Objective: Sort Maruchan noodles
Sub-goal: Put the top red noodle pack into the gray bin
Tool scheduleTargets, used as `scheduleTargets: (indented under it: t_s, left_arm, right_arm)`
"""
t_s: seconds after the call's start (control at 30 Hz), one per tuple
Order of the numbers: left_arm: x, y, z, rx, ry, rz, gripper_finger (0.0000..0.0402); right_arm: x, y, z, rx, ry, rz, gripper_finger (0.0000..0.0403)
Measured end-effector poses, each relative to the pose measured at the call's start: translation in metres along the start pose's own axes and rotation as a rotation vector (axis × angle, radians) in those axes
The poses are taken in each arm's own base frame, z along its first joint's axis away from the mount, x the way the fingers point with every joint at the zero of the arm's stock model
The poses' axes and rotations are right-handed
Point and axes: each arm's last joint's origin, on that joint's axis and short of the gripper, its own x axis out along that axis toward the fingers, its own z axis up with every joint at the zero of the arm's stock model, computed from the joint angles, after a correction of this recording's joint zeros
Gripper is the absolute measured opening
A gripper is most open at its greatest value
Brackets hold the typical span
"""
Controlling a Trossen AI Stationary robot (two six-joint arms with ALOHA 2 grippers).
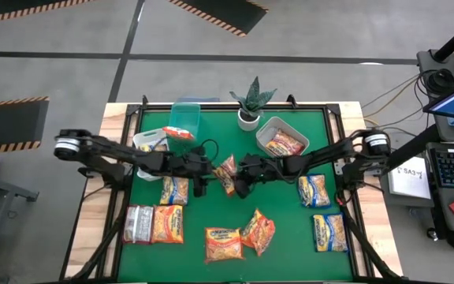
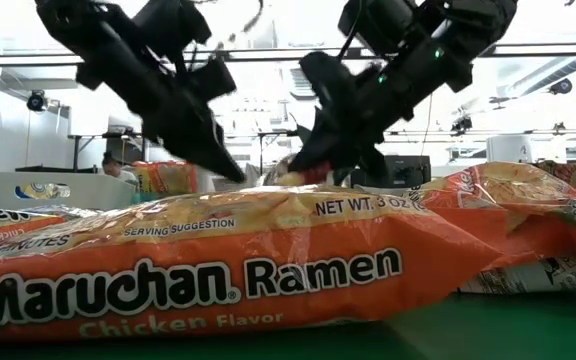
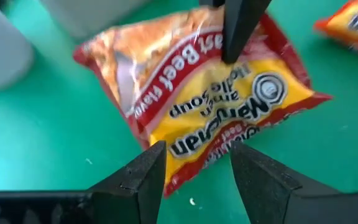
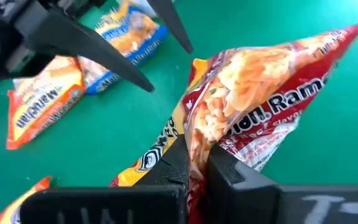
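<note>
Right wrist view: right gripper (image 4: 194, 163) has its two dark fingers (image 4: 169, 165) clenched on the edge of a red-and-yellow plastic ramen packet (image 4: 260, 106), crumpling the wrapper between them. Left wrist view: left gripper (image 3: 194, 171) has its fingers (image 3: 143, 173) spread apart, just beside the near edge of the same packet (image 3: 210, 106), not gripping it; one dark finger of the other arm pins the packet's far edge. High view: both grippers meet over the middle of the green tabletop (image 1: 286, 237), left gripper (image 1: 201, 186) just left of the held packet (image 1: 226, 173), right gripper (image 1: 241, 188) just right of it. Around them lie other packets: yellow-and-blue packets (image 1: 314, 190) on the right side, one yellow-and-blue packet (image 1: 174, 190) left of centre, orange packets (image 1: 223, 243) along the front edge, a silvery-grey packet (image 1: 138, 223) at front left. A white rectangular bin (image 1: 268, 128) at the back holds another red packet (image 1: 285, 144), next to a small potted plant (image 1: 250, 106).
</note>
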Motion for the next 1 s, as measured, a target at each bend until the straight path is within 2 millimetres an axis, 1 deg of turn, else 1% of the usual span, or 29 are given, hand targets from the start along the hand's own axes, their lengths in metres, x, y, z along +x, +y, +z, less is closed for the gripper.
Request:
scheduleTargets:
  t_s: [0.17, 0.23, 0.37, 0.47, 0.57, 0.63, 0.7, 0.77, 0.83, 1.0]
  left_arm:
    - [-0.036, 0.006, 0.020, 0.045, -0.142, 0.009, 0.0164]
    - [-0.051, 0.008, 0.027, 0.055, -0.199, 0.015, 0.0164]
    - [-0.075, 0.012, 0.036, 0.051, -0.296, 0.024, 0.0164]
    - [-0.089, 0.014, 0.039, 0.044, -0.347, 0.030, 0.0164]
    - [-0.098, 0.016, 0.042, 0.043, -0.383, 0.035, 0.0164]
    - [-0.101, 0.016, 0.042, 0.050, -0.394, 0.038, 0.0164]
    - [-0.102, 0.016, 0.043, 0.053, -0.400, 0.039, 0.0164]
    - [-0.103, 0.016, 0.043, 0.053, -0.402, 0.040, 0.0164]
    - [-0.102, 0.016, 0.043, 0.054, -0.401, 0.040, 0.0164]
    - [-0.101, 0.016, 0.042, 0.054, -0.395, 0.039, 0.0164]
  right_arm:
    - [-0.027, 0.005, 0.013, -0.095, -0.014, -0.011, 0.0013]
    - [-0.040, 0.005, 0.018, -0.132, -0.007, -0.057, 0.0012]
    - [-0.074, 0.004, 0.029, -0.199, 0.020, -0.203, 0.0012]
    - [-0.100, 0.002, 0.038, -0.256, 0.031, -0.346, 0.0012]
    - [-0.124, -0.001, 0.048, -0.329, 0.050, -0.459, 0.0012]
    - [-0.135, -0.005, 0.053, -0.375, 0.085, -0.518, 0.0012]
    - [-0.142, -0.011, 0.056, -0.457, 0.147, -0.565, 0.0012]
    - [-0.145, -0.018, 0.055, -0.593, 0.238, -0.603, 0.0012]
    - [-0.145, -0.024, 0.054, -0.788, 0.326, -0.598, 0.0012]
    - [-0.138, -0.036, 0.052, -1.425, 0.601, -0.499, 0.0012]
